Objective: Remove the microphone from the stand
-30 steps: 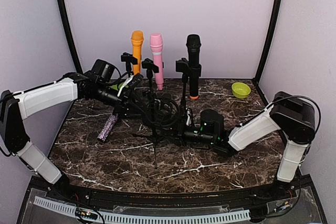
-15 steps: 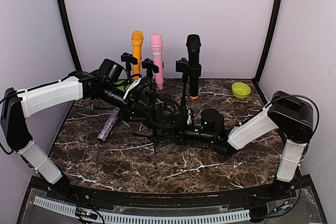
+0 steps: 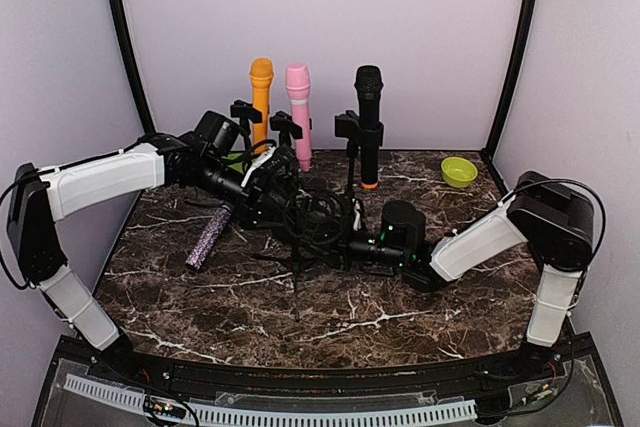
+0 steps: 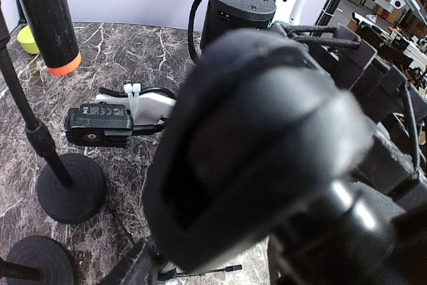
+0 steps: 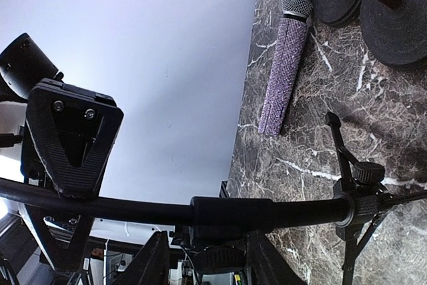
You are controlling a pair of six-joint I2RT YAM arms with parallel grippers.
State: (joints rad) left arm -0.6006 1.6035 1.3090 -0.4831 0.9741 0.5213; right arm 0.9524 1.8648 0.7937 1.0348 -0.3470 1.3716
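- At the centre of the dark marble table (image 3: 330,322), the tripod stand (image 3: 296,282) leans low between the two arms, tangled in black cable (image 3: 320,209). It is probably best held motionless at its pole while the other arm works, so the legs do not skid.
- Black microphone (image 4: 253,145): it sits at the stand's upper end, left of centre. It is right against the left wrist camera and blurred. Whether it has left its clip cannot be told. The pull should likely run slowly along the microphone's own axis, clear of the upright desk stands (image 4: 70,185) close by.
- Left gripper (image 3: 266,173): in its own view the microphone hides the fingers. From the right wrist view, two wedge-shaped fingers (image 5: 73,138) stand well apart, one above and one below a dark shaft. They appear to be around the microphone.
- Right gripper (image 5: 208,239): the jaws are a moderate way apart. A dark fitting of the stand fills the gap just under the pole. They appear to grip it, bracing the stand.
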